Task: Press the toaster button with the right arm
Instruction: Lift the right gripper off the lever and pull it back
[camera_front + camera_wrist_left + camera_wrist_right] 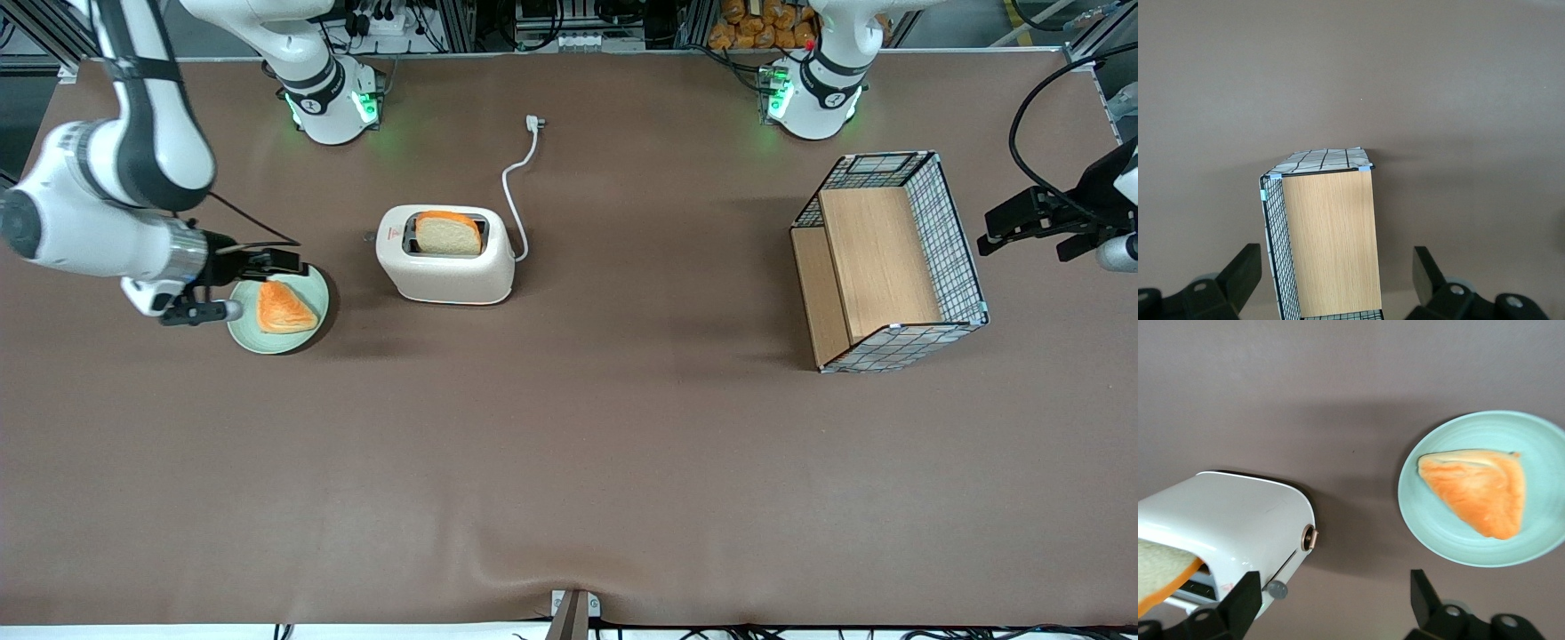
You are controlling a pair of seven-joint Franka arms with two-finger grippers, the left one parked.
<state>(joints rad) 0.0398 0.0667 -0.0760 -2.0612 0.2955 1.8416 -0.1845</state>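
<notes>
**Right arm moving away from the toaster lever**

The brown matte surface (569, 462) carries everything. At the left edge of the front view the white jointed right arm with dark grey bands (107, 204) reaches in, so its slim black two-finger gripper (267, 264) hangs over the pale green round plate (244, 333) — level with the toaster's narrow end. Its jaws stand wide and hold nothing.

At upper centre of that frame, the small cream-white rounded plastic toaster (444, 276) stands near the plate but apart from it, a slice of bread (449, 235) upright in its slot. An orange-crusted wedge of toast (284, 308) lies on the plate.

The tiny grey round toaster button (1277, 589) shows clearly only in the right wrist view — the front view gives just a faint speck. A wire-mesh wooden basket (889, 262) appears at the front view's right.
</notes>
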